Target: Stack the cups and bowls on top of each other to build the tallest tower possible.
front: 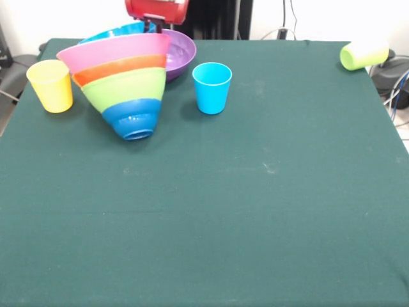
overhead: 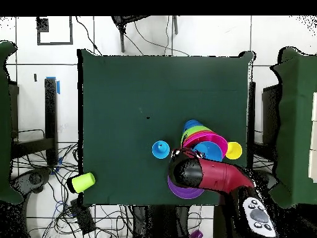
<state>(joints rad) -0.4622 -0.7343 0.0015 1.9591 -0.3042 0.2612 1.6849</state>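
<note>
Nested tower of glossy plastic bowls (front: 128, 80) leaning at table's far side, against purple plastic bowl (front: 180, 52). Yellow tumbler (front: 51, 85) and light blue tumbler (front: 211, 87) standing beside, lime green tumbler (front: 363, 54) lying at corner, all unstacked. Red gripper (front: 156, 11) hovering behind tower; jaw state impossible to tell.

Gripper (front: 152, 24) fingers hidden behind the tower (front: 125, 80) — arm (front: 157, 9) cropped at top.

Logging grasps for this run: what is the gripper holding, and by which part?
Cannot be told: the arm covers the gripper from overhead, above the purple bowl.
</note>
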